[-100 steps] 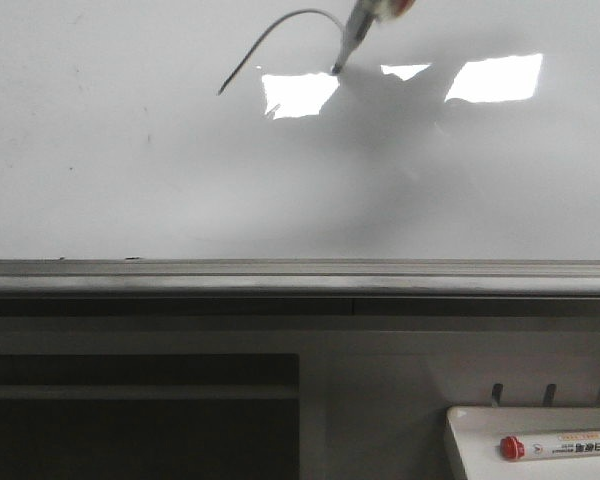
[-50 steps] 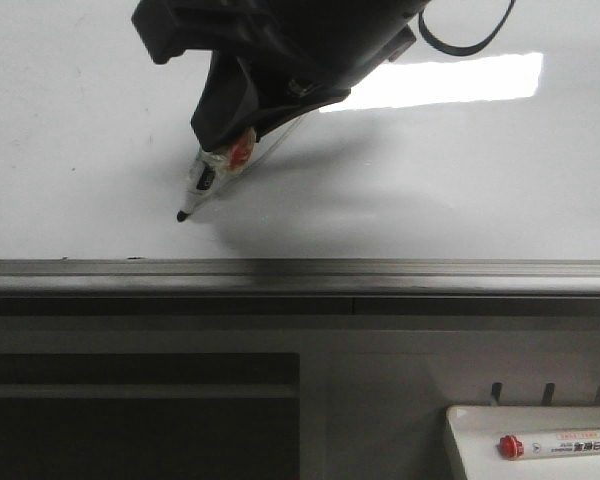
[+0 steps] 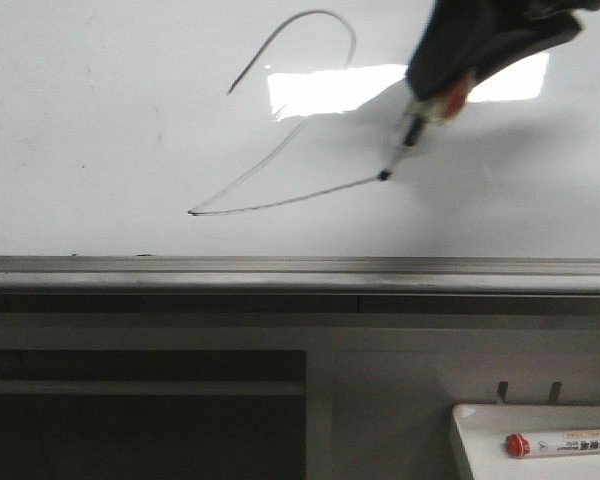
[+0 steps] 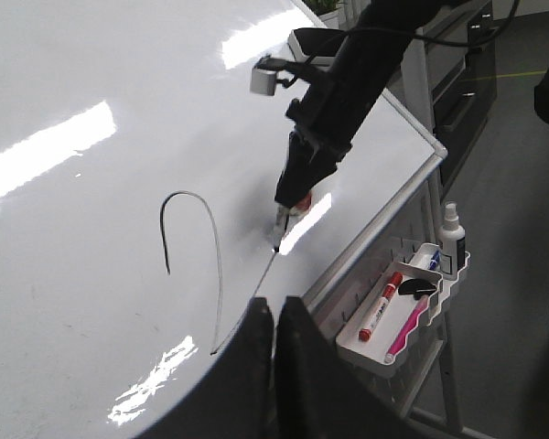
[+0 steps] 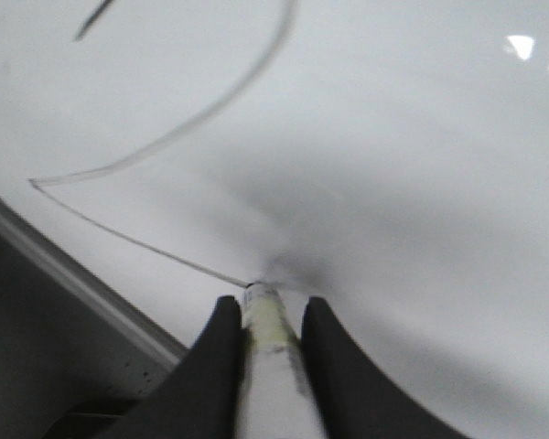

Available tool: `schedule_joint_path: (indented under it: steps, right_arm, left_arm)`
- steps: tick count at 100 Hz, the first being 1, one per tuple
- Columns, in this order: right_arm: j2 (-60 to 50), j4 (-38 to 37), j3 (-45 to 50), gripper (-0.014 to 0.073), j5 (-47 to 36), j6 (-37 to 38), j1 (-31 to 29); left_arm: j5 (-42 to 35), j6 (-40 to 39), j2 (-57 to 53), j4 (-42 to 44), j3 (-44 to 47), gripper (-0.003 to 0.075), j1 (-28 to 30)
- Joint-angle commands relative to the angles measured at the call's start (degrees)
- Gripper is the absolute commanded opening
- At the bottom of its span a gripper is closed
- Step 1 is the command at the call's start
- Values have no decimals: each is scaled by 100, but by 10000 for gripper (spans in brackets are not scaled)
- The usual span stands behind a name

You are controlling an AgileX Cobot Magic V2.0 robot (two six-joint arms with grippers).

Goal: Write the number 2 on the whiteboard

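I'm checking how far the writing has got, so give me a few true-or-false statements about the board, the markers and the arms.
1. The right pincer grips a marker. True.
2. That marker's tip hangs clear of the whiteboard. False: it touches, at the base stroke's end.
3. The number 2 shows hook, diagonal and base. True.
4. The white tray holds no marker. False: a red-capped marker lies there.
5. The left pincer grips a marker. False: shut, nothing visible.

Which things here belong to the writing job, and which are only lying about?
Belonging to the job:
- whiteboard
- number 2, drawn on it
- marker in the right gripper, tip on the board

Lying about:
- white tray beside the board
- red-capped marker in it
- spray bottle
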Motion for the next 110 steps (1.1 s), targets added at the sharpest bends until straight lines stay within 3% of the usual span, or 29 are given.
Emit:
schedule_joint_path:
  steps: [1, 17, 26, 37, 52, 68, 77, 91, 98, 110]
  right_arm:
    - [-482, -700, 102, -57, -476, -106, -499]
    - [-1017, -700, 425, -60, -500, -106, -976]
    - [-1243, -638, 434, -62, -411, -106, -950]
    - [-1809, 10, 434, -62, -629, -163, -641]
    - [-2489, 1043, 247, -62, -990, -526, 457]
    - [-2651, 1184, 22, -62, -1007, -526, 1966]
    - [-2476, 1184, 13, -62, -1038, -648, 2746]
    - [-1914, 1118, 13, -62, -1046, -843, 3773]
    - [-1616, 1039, 13, -62, -1099, -928, 4175]
    - [-1236, 1039, 13, -62, -1523, -962, 4640]
  left_arm:
    - [-435, -74, 82, -145, -131, -20, 15]
    - [-438, -74, 82, -145, -131, -20, 15]
    - [-438, -74, 82, -145, -131, -20, 15]
    - [-438, -74, 82, -186, -131, -20, 15]
    - [-583, -74, 96, -522, -131, -20, 15]
    - [-651, -74, 484, -1354, -131, -11, 15]
    - [-371, 209, 1045, -1779, -189, 75, 15]
    - [40, 1019, 1974, -2316, -612, 310, 15]
    - [87, 1341, 2278, -2582, -840, 351, 15]
    - [476, 1621, 2631, -2665, -1140, 345, 15]
